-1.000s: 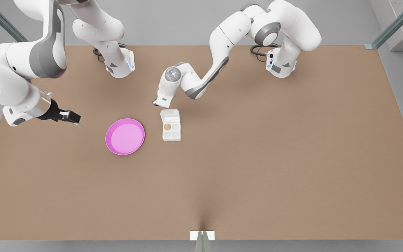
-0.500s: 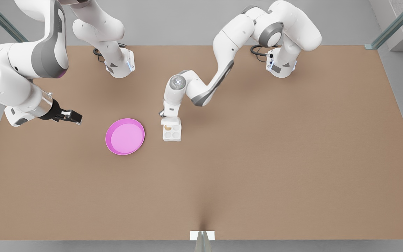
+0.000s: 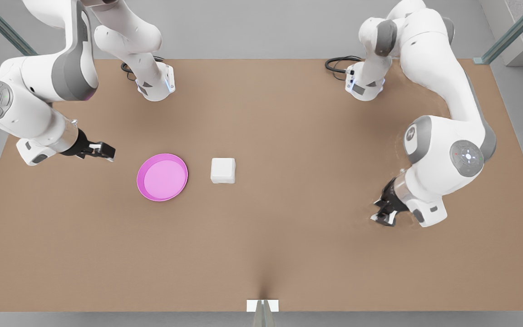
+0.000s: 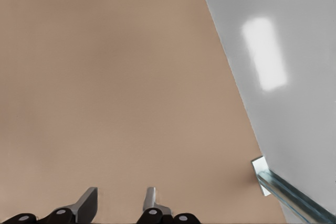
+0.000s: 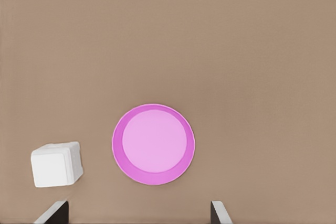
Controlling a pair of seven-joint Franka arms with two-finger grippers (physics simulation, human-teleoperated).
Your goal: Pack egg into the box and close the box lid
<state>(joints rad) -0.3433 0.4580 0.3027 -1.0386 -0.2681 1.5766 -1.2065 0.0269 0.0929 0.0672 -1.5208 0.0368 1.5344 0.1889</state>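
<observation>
The box [image 3: 223, 180] sits shut on the tabletop [image 3: 316, 236], its box lid [image 3: 223, 167] lying flat over the base so that the cups inside are hidden. The pink plate [image 3: 139, 176] lies just beside it, toward the front view's left, and the two do not touch. The right gripper [image 3: 105, 151] hangs at the front view's left, near the plate and pointing toward it, well apart from the box. Its wrist view adds what the front view cannot: the jaws stand wide apart with nothing between them, the fingertips [image 5: 56, 211] framing the plate's rim [image 5: 116, 142], and the box's side [image 5: 76, 161] shows the closed seam. The left gripper [image 3: 382, 217] hangs high over the tabletop at the front view's right, well apart from everything. Its wrist view shows the jaws apart and empty, fingertips [image 4: 87, 202] over bare brown surface, with the tabletop's edge, the grey floor [image 4: 294, 51] and a metal post [image 4: 294, 195] beyond.
</observation>
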